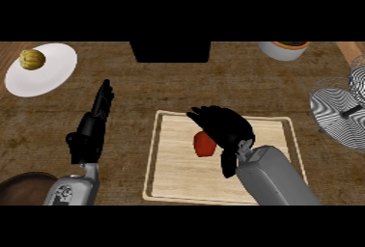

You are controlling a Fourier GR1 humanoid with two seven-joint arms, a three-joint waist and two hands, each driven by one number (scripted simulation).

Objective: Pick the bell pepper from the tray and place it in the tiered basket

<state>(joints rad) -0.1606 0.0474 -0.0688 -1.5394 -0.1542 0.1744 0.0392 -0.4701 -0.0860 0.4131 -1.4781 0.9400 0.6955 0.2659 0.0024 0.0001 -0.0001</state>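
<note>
In the head view the bell pepper (203, 144) lies near the middle of the tray (171, 179), with the fingers of my right hand (227, 129) open over it. I judge it light, hollow and smooth-skinned, so it is best held across its body. The hand hides its right side. My left hand (91, 132) rests left of the tray, fingers straight. The tiered basket (341, 113) is cut off at the right edge of the counter (235, 82).

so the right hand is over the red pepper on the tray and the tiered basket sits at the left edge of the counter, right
Not quite. The head view shows the tiered basket at the right edge of the counter, not the left. The rest holds: the right hand is over the red pepper on the tray.
</note>
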